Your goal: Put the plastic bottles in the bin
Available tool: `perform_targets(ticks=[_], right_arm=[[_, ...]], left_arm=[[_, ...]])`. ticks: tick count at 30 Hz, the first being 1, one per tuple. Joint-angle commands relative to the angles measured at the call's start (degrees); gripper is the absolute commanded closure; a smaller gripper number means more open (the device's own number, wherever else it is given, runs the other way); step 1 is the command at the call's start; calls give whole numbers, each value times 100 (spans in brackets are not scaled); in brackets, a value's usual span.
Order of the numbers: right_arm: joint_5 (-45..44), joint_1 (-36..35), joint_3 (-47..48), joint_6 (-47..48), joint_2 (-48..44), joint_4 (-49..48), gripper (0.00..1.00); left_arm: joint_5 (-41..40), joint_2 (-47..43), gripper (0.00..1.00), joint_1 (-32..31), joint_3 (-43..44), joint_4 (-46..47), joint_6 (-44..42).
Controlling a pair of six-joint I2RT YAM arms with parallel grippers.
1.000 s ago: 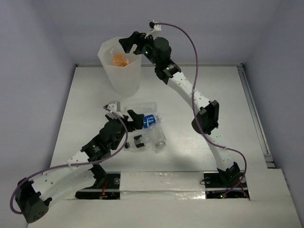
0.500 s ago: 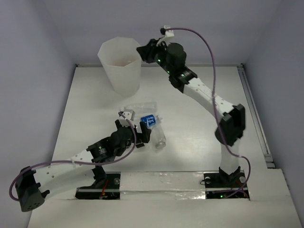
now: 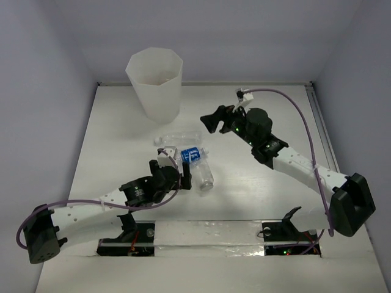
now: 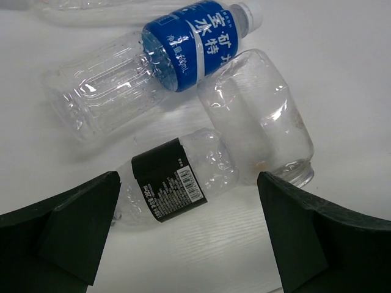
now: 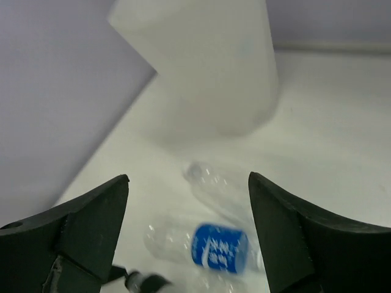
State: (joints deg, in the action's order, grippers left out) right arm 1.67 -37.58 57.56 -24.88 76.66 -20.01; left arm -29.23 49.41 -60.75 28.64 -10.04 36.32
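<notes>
**Mia:** Where is the bin?

**Tom:** The bin [image 3: 154, 82] stands at the top left of the overhead picture, on the white table [image 3: 122, 140]. Its walls are milky. I cannot tell what is inside.

**Mia:** And the bottles?

**Tom:** Four lie on their sides in the middle, close in front of the bin. The blue-labelled bottle [image 3: 190, 154] is see-through with a white cap. A clear bottle with no label [image 3: 178, 137] lies just above it. A fat clear bottle [image 3: 206, 177] lies right beside it, lower down. The black-labelled bottle [image 4: 168, 180] is crinkly and lies lowest in the left wrist picture.

**Mia:** Is a gripper holding one?

**Tom:** No. The left gripper [image 4: 189, 201] is wide open. It is still above the black-labelled bottle, not squeezing. The right gripper [image 3: 211, 121] is wide open too, to the right of the bottles, with nothing in it.
</notes>
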Motion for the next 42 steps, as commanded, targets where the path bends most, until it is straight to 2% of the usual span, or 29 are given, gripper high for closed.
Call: perform_targets(ticks=[1, 2, 6, 13, 20, 25, 32, 42], right_arm=[[95, -21, -455, 10, -362, 365, 14], [157, -21, -587, -16, -415, 488, 14], [412, -21, -1245, -17, -749, 840, 0], [887, -21, -1931, -25, -1118, 1070, 0], [975, -21, -2065, -96, -1145, 973, 0], [1413, -21, -1889, -43, -786, 1061, 0], [1713, -21, -1661, 97, -65, 1394, 0], [1802, -258, -1318, 203, 761, 1553, 0]], left_arm=[[-197, 235, 6, -24, 229, 73, -45], [-162, 297, 6, -24, 238, 125, -80], [137, 456, 6, -24, 300, 169, -169], [629, 358, 5, -24, 133, 424, -291], [322, 1035, 5, -24, 423, 213, -274], [242, 1018, 6, -24, 379, 336, -221], [462, 1018, 11, -24, 238, 354, -28], [946, 913, 6, -24, -96, 494, 288]])
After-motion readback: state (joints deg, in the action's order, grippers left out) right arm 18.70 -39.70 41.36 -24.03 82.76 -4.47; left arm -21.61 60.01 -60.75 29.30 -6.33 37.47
